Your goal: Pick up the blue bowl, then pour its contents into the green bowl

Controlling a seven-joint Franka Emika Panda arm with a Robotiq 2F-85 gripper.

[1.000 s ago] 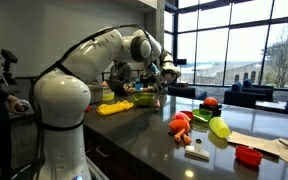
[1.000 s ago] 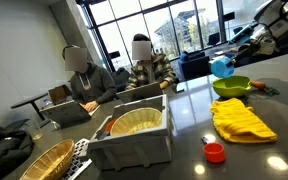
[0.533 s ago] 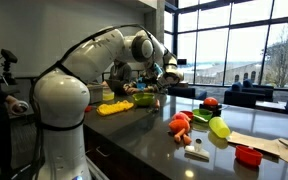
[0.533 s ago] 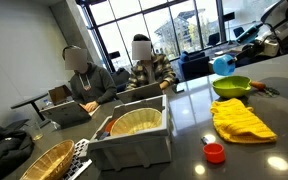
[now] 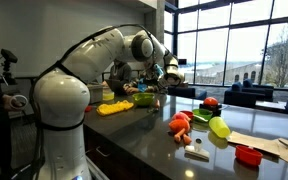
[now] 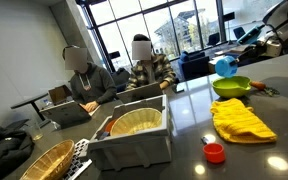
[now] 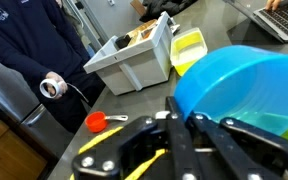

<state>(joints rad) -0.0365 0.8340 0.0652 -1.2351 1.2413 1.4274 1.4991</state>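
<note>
arm first: one white robot arm (image 5: 59,105) arches over one dark glossy countertop (image 5: 134,135). in an exterior view two people (image 6: 142,65) sit behind the counter. one grey plastic bin (image 6: 134,145) stands on the counter. there are two round wicker baskets, one inside the bin (image 6: 136,122) and one beside the bin (image 6: 39,160). one crumpled yellow cloth (image 6: 242,120) lies flat near the bin.

one round bright-green plastic bowl (image 6: 231,87) sits on the counter just beyond the cloth. in both exterior views, one small round bright-blue plastic bowl (image 6: 225,67) hangs in the air just above the green bowl and apart from it. the blue bowl is smooth, shallow and plain, a little smaller than the green one, and it looks tipped rather than level. its contents cannot be made out.

in the wrist view the blue bowl fills the right side. the black gripper (image 7: 187,118) has its fingers pinched narrow on the bowl's rim, carrying it. one small red round measuring cup (image 6: 214,152) rests on the counter in front of the bin, well apart from both larger bowls.
</note>
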